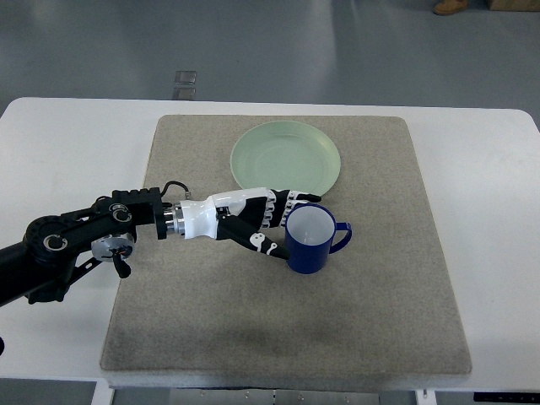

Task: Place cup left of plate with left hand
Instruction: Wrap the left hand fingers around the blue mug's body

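Grey matting point(278, 321) covers the white table point(67, 135), and on it we see the blue cup point(310, 240) standing upright just below the green plate point(287, 157). Our left robot hand point(253, 221) curls against the cup's left side (whether it truly clamps, we cannot tell). We judge a loose grip could tip the cup, or drag it into the plate's rim.

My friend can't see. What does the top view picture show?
A robot's left hand reaches in and touches a blue cup on a gray mat. A light green plate sits just behind the cup, on the same mat.
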